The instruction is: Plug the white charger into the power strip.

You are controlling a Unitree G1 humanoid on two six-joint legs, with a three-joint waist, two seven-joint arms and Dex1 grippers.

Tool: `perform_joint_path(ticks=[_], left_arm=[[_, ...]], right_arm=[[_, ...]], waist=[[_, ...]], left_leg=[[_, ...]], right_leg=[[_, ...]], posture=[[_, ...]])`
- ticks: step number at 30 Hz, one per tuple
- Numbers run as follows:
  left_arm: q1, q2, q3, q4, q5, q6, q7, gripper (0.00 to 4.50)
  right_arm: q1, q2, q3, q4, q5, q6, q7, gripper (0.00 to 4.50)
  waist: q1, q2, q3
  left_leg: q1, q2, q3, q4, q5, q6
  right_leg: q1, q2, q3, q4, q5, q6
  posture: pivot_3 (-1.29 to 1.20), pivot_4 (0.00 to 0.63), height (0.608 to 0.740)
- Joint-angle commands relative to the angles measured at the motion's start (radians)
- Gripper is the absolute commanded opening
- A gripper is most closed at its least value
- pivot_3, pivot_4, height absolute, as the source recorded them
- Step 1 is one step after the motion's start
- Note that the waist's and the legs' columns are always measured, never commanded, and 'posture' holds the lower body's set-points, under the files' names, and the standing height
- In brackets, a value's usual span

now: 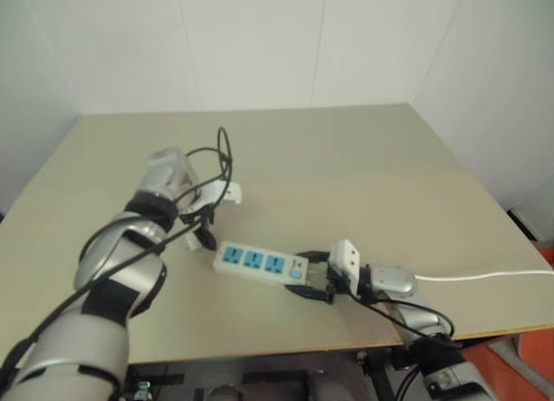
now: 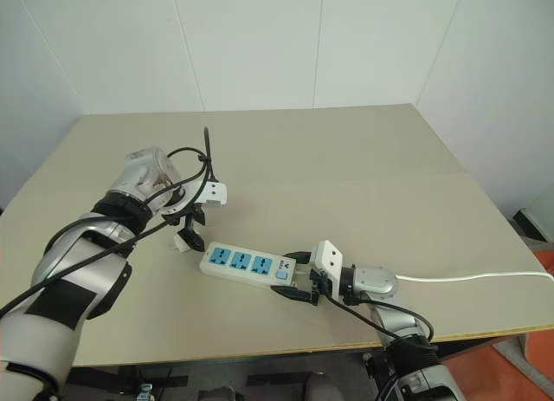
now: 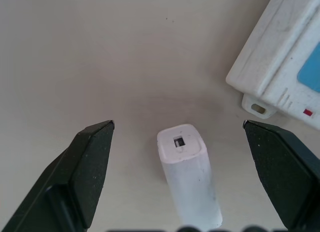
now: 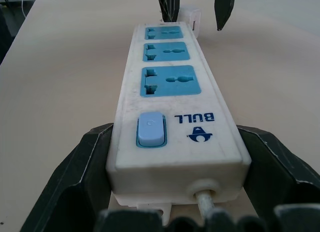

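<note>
Gripping the power strip (image 2: 243, 266) at its switch end near the desk's (image 2: 363, 150) front edge, right gripper (image 2: 299, 276) fingers clamp its sides. Beyond the strip's far end, left gripper (image 3: 177, 137) fingers spread wide round the white charger (image 3: 189, 174), not touching.

silver-grey arms with black joint bands, looping black cables, white boxy wrist housings, matte black tapered fingers (image 3: 90, 172).

Charger (image 3: 189, 173) prong end cut off by frame edge
</note>
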Motion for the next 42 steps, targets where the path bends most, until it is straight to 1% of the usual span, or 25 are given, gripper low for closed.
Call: perform_joint_path(ticks=[1,7,8,10,19,26,29,32,34,36,37,38,40,42], left_arm=[[0.012,0.022,-0.011,-0.056,0.021,0.021,0.008,4.50],[0.031,0.023,-0.015,-0.091,0.031,0.052,0.015,4.50],[0.034,0.022,-0.016,-0.091,0.033,0.053,0.021,4.32],[0.039,0.022,-0.017,-0.095,0.033,0.053,0.028,3.90],[0.040,0.022,-0.026,-0.096,0.034,0.052,0.040,1.06],[0.037,0.016,-0.007,-0.099,0.013,0.046,0.069,1.03],[0.014,0.030,0.045,-0.114,-0.042,0.034,0.048,1.03],[-0.028,0.049,0.128,-0.114,-0.124,0.038,0.025,1.03],[-0.047,0.072,0.202,-0.129,-0.199,0.016,0.009,1.03],[-0.052,0.086,0.317,-0.159,-0.329,0.024,-0.032,1.03],[-0.032,0.086,0.389,-0.178,-0.409,-0.008,-0.043,1.03],[-0.015,0.086,0.435,-0.196,-0.461,-0.030,-0.050,1.03],[0.071,0.049,0.567,-0.269,-0.606,-0.082,-0.029,1.03],[0.146,0.000,0.657,-0.343,-0.717,-0.061,0.007,1.03]], right_arm=[[-0.007,0.000,0.010,0.027,-0.034,-0.003,-0.027,3.42],[-0.006,-0.003,0.011,0.029,-0.036,-0.005,-0.028,3.42],[-0.006,-0.002,0.011,0.030,-0.036,-0.005,-0.029,3.42],[-0.006,-0.001,0.011,0.031,-0.037,-0.006,-0.030,3.42],[0.000,-0.005,0.013,0.026,-0.037,-0.004,-0.034,3.42],[0.006,-0.009,0.014,0.015,-0.037,0.001,-0.034,3.42],[0.015,-0.013,0.015,0.001,-0.035,0.007,-0.032,3.42],[0.024,-0.019,0.016,-0.013,-0.032,0.012,-0.031,3.42],[0.031,-0.024,0.017,-0.025,-0.030,0.015,-0.029,3.42],[0.036,-0.029,0.019,-0.034,-0.027,0.015,-0.024,3.42],[0.035,-0.032,0.021,-0.034,-0.026,0.013,-0.019,3.42],[0.036,-0.035,0.023,-0.037,-0.025,0.012,-0.016,3.42],[0.031,-0.042,0.027,-0.036,-0.022,0.004,0.001,3.42],[0.026,-0.046,0.033,-0.034,-0.021,-0.004,0.014,3.42]], waist=[[0.000,0.000,0.000],[0.001,0.000,0.000],[0.001,0.000,0.000],[0.000,0.000,0.000],[0.001,0.000,0.000],[0.001,0.000,0.000],[0.001,0.000,0.000],[0.002,0.000,0.000],[0.001,0.000,0.000],[0.002,0.000,0.000],[0.002,0.000,0.000],[0.003,0.000,0.000],[0.005,0.002,-0.001],[0.006,0.002,-0.001]], left_leg=[[0.000,0.000,0.000,0.000,0.000,0.000],[0.000,0.000,0.000,0.000,0.000,0.000],[0.000,0.000,0.000,0.000,0.000,0.000],[0.000,0.000,0.000,0.000,0.000,0.000],[0.000,0.000,0.000,0.000,0.000,0.000],[0.001,0.000,0.000,0.000,0.000,0.000],[0.001,0.000,0.000,0.000,0.000,0.000],[0.001,0.000,0.000,0.000,0.000,0.000],[0.000,0.000,0.000,0.000,0.000,0.000],[-0.001,0.000,0.000,0.000,0.000,0.000],[-0.001,0.000,0.000,0.000,0.000,0.000],[-0.001,0.000,0.000,0.000,0.000,0.000],[-0.001,0.000,0.001,0.000,0.000,0.000],[0.001,0.000,0.001,0.000,0.000,0.000]], right_leg=[[0.000,0.000,0.000,0.000,0.000,0.000],[0.000,0.000,0.000,0.000,0.000,0.000],[0.000,0.000,0.000,0.000,0.000,0.000],[0.000,0.000,0.000,0.000,0.000,0.000],[0.000,0.000,0.000,0.000,0.000,0.000],[0.001,0.000,0.000,0.000,0.000,0.000],[0.001,0.000,0.000,0.000,0.000,0.000],[0.001,0.000,0.000,0.000,0.000,0.000],[0.000,0.000,0.000,-0.001,0.000,0.000],[0.000,0.000,0.000,-0.001,0.000,0.000],[0.000,0.000,0.000,-0.001,0.000,0.000],[0.000,-0.001,0.000,-0.001,0.000,0.000],[0.000,-0.001,-0.001,-0.001,0.000,0.000],[0.001,-0.002,-0.001,0.000,0.000,0.000]], posture=[[0.00,0.150,0.740],[0.00,0.150,0.740],[0.00,0.150,0.740],[0.00,0.150,0.740],[0.00,0.150,0.740],[0.00,0.150,0.740],[0.00,0.150,0.740],[0.00,0.150,0.740],[0.00,0.150,0.740],[0.00,0.150,0.740],[0.00,0.150,0.740],[0.00,0.150,0.740],[0.00,0.150,0.740],[0.00,0.150,0.740]])
